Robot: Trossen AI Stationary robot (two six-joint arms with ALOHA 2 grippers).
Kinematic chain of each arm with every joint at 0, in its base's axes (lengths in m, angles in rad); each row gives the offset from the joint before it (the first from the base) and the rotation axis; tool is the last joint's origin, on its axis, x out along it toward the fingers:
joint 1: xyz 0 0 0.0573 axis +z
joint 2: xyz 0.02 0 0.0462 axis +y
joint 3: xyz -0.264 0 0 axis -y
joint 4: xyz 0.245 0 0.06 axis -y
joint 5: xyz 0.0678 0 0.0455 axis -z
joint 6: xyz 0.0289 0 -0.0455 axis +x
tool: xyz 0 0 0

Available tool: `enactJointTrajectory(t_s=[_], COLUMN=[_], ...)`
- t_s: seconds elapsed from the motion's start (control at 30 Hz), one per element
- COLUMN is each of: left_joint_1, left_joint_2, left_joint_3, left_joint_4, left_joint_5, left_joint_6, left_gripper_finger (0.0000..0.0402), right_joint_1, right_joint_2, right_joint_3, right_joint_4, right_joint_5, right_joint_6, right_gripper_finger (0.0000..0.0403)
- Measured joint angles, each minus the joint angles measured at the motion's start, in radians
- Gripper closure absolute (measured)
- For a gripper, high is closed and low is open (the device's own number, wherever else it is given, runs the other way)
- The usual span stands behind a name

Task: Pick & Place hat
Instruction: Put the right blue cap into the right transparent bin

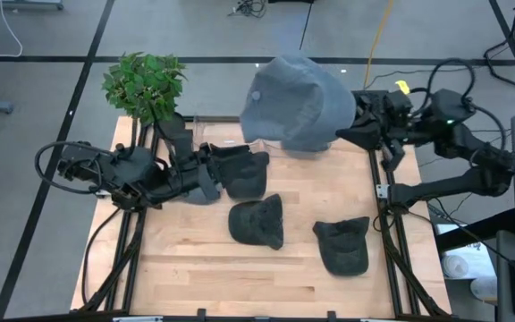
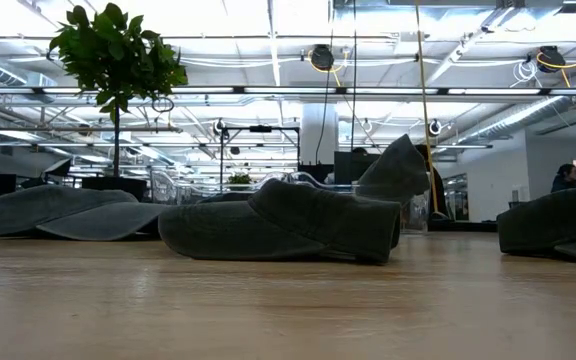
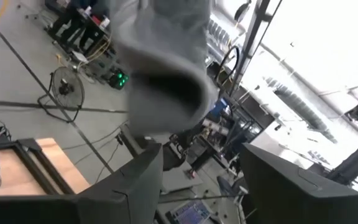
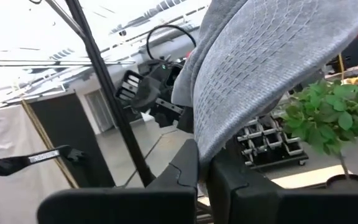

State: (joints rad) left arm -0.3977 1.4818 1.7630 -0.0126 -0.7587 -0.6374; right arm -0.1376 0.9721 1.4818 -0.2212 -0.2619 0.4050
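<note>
grey hat [image 1: 295, 103]: light grey cap, woven mesh-like texture, rounded crown with button on top, lifted off the table at the far edge, right of centre; looks large in the high view
right gripper [image 1: 345, 131]: at far right of the table, fingers closed tight on the grey hat's edge, holding it up
right wrist view: grey hat [image 4: 260, 68] fabric pinched between the two dark fingers [image 4: 185, 171], weave pattern clear here only; plant leaves [image 4: 328, 121] behind it
left gripper [image 1: 217, 179]: left side of the table, raised high, fingers apart, nothing between them; just beside a dark hat in the high view
left wrist view: fingers [image 3: 135, 186] spread with open gap, grey hat [image 3: 160, 74] hanging farther off, blurred, its hollow inside facing this camera
dark hats: three on the wood table [image 1: 186, 277]; one far left-centre next to the left gripper [image 1: 244, 170] in the high view, one in the middle [image 1: 257, 222], one to the right and nearer [image 1: 342, 244]
low view: middle dark hat [image 2: 288, 228] flat on the table with brim to the left, another dark hat at left [image 2: 63, 213], a third cut off at right [image 2: 558, 225]; grey hat held up out of view; grippers not told apart here
plant [image 1: 144, 85]: green, far left corner of the table; in the low view it stands tall at the left [image 2: 118, 50]
room: people far off at right in the low view [image 2: 566, 177]
</note>
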Motion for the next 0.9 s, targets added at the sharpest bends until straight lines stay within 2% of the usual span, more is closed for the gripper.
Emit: enactJointTrajectory(t_s=[0.2, 0.4, 0.57, 0.9], left_joint_1=[0.005, 0.005, 0.005, 0.005], left_joint_2=[0.000, 0.001, 0.001, 0.001], left_joint_3=[0.000, 0.000, 0.000, 0.000], left_joint_4=[0.018, 0.016, 0.032, 0.098], left_joint_5=[-0.007, -0.049, -0.085, -0.083], left_joint_6=[0.027, 0.032, 0.041, 0.093], left_gripper_finger=[0.0176, 0.0176, 0.0176, 0.0176], right_joint_1=[0.053, 0.086, 0.134, 0.229], right_joint_2=[0.068, 0.086, 0.086, 0.151], right_joint_3=[0.000, 0.000, 0.000, 0.000], right_joint_4=[0.090, 0.094, 0.095, 0.142], right_joint_5=[0.001, 0.008, 0.058, 0.084], right_joint_6=[-0.007, -0.005, -0.007, -0.026], right_gripper_finger=[0.0403, 0.0403, 0.0403, 0.0403])
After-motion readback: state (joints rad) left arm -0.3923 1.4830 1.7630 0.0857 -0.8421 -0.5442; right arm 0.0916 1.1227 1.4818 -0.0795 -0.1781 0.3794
